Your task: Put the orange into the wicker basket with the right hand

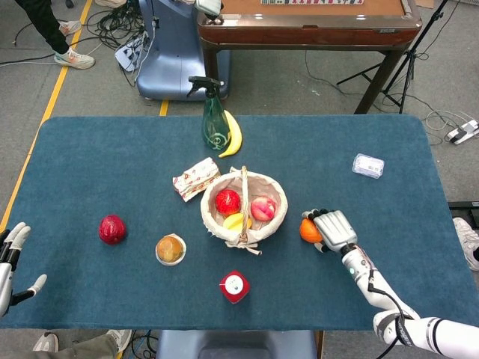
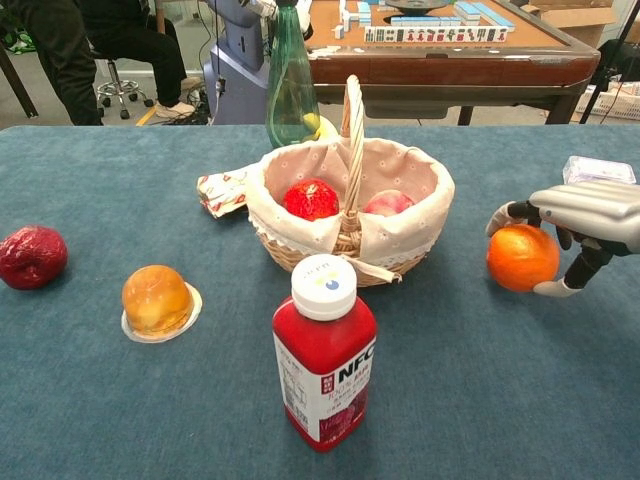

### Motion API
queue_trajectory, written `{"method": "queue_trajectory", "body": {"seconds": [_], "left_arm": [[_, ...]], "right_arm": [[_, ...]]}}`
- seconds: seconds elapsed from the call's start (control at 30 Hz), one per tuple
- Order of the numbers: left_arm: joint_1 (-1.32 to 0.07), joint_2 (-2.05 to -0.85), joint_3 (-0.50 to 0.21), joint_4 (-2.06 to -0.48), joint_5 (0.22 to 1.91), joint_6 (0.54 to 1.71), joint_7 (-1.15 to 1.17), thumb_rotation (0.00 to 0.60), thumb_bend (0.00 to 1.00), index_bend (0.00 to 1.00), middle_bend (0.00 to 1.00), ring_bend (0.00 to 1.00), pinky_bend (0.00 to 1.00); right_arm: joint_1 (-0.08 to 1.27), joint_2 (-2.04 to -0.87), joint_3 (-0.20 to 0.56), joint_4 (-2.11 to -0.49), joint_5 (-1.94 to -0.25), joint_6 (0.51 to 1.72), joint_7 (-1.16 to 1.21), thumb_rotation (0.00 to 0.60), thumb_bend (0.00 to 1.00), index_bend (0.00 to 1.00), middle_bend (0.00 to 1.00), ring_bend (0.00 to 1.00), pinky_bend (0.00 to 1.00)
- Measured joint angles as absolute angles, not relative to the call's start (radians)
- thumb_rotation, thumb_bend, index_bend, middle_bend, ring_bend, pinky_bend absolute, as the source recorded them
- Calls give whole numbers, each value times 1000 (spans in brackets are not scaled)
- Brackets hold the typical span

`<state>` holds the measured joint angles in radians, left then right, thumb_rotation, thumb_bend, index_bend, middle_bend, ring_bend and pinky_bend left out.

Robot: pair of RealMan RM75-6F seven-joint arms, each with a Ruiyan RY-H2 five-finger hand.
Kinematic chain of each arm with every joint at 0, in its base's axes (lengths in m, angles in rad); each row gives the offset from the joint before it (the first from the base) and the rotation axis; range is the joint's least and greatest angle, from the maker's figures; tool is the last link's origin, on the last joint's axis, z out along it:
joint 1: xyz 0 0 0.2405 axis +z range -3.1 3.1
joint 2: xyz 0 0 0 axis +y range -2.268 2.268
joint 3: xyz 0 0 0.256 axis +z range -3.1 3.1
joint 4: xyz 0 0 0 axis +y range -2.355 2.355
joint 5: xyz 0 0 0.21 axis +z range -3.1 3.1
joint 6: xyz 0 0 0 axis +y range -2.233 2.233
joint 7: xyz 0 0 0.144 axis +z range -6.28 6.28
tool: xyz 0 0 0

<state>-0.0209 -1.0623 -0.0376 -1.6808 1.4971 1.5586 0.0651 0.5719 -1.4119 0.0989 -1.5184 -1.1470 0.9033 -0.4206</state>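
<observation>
The orange [image 1: 307, 230] [image 2: 521, 258] sits on the blue table, just right of the wicker basket [image 1: 278, 191] [image 2: 425, 232]. My right hand [image 1: 334, 230] [image 2: 585, 212] lies over it from the right. Its fingers curl across the top and far side of the orange, and the thumb presses its near right side. The cloth-lined basket holds a red fruit, a peach and a yellow fruit. My left hand [image 1: 9, 265] rests at the table's near left edge with its fingers apart and nothing in it; only the head view shows it.
A red juice bottle [image 1: 234, 286] [image 2: 325, 350] stands in front of the basket. A cupped pastry [image 1: 171, 249] and a dark red fruit [image 1: 112, 229] lie to the left. Behind the basket are a snack pack [image 1: 195, 178], a green spray bottle [image 1: 213, 123] and a banana [image 1: 233, 136]. A clear box [image 1: 367, 165] lies far right.
</observation>
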Motion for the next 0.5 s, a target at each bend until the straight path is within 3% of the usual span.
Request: {"method": "queue_trajectory", "body": {"seconds": [0.3,0.5], "left_arm": [[-22,-1063,-40,-1673,1495,1555,59,600,246,39,0,0,40],[-24,-1065,-41,-1673,1497,1554,58,600,246,39,0,0,40]], "right_arm": [[542,-1277,128,-1681,-1265,1044,-341,600,369,397,362,305,483],[562,-1229,174,-1762,-1276,1057,-335,600,367,397,360,305,482]]}}
